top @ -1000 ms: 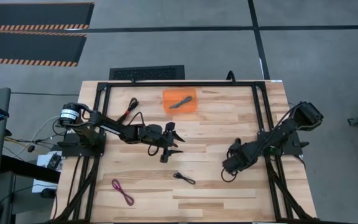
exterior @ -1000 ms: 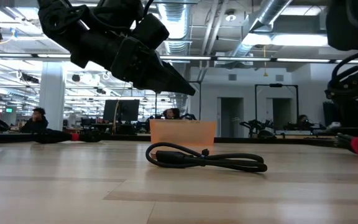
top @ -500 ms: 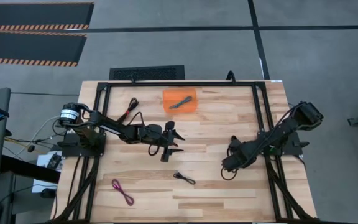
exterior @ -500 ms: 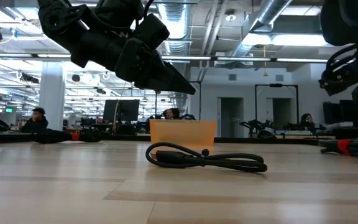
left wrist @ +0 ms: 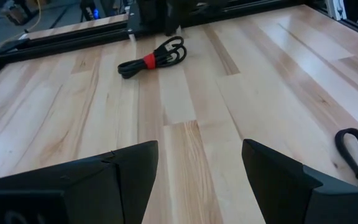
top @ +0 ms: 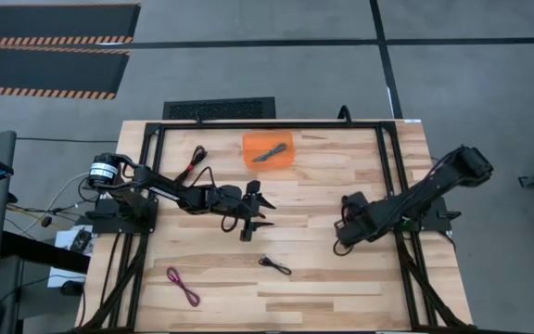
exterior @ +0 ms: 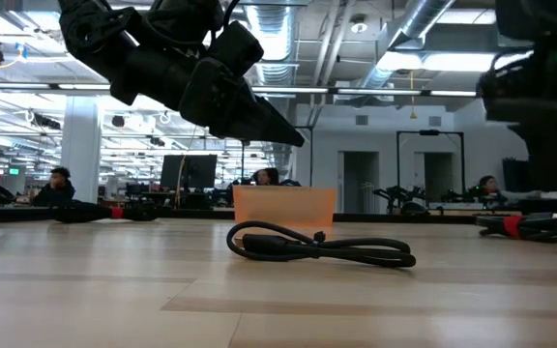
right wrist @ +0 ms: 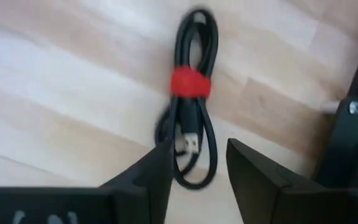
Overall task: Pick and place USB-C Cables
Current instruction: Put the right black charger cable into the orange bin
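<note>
One camera hangs above me and looks straight down, taking in the whole table (top: 341, 278) and both my arms; a second sits at table-top height, looking level across the wood into the room, so close that the black cable (exterior: 317, 246) fills its middle, the orange tray (exterior: 284, 207) behind it; both appear in the high view too. My left wrist camera looks forward over the boards toward a red-banded cable (left wrist: 153, 58); my right wrist camera looks steeply down, very near, onto a red-banded cable (right wrist: 191, 124).
</note>
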Controlling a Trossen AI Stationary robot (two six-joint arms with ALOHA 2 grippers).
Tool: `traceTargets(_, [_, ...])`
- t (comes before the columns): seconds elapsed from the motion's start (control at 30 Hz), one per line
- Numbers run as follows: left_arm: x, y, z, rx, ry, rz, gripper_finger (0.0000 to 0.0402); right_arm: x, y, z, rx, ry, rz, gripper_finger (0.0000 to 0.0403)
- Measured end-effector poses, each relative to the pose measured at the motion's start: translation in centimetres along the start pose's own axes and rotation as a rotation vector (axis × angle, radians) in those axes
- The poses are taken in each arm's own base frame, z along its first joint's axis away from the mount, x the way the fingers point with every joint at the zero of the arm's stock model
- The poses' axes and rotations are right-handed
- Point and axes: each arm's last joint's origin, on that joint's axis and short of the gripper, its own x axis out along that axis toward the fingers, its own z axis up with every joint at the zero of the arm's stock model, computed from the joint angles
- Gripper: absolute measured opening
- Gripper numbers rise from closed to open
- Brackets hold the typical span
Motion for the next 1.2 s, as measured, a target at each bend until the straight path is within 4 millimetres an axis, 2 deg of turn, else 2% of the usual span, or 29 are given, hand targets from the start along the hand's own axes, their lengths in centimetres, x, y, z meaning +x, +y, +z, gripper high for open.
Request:
traceTargets(0.17, [0.0,0.0,0.0,-0.007,0.001,0.0,0.0226,-0.2,-0.7,1.0,0.057,-0.041,0.03,0.0239])
traceTargets(0.27, [0.0,0.0,-0.1,-0.007,0.007,-0.001,0.0226,1.4,-1.2,1.2,0.084,-0.054,-0.003,0.0266])
traceTargets(0.43, [0.0,-0.1,-0.3,-0.011,0.026,-0.004,0.0226,4.6,-1.5,1.2,0.098,-0.043,-0.007,0.027])
traceTargets(0.6, [0.0,0.0,-0.3,0.004,0.028,-0.001,0.0226,5.3,-0.7,1.5,0.046,-0.032,0.09,0.0252])
traceTargets(0.87, [0.0,0.0,-0.3,0.005,0.027,0.009,0.0226,5.6,-0.5,1.8,0.004,0.026,0.109,0.0206])
traceTargets(1.2, [0.0,0.0,-0.3,0.005,0.031,0.01,0.0226,5.6,-0.5,1.8,-0.001,0.024,0.111,0.0088])
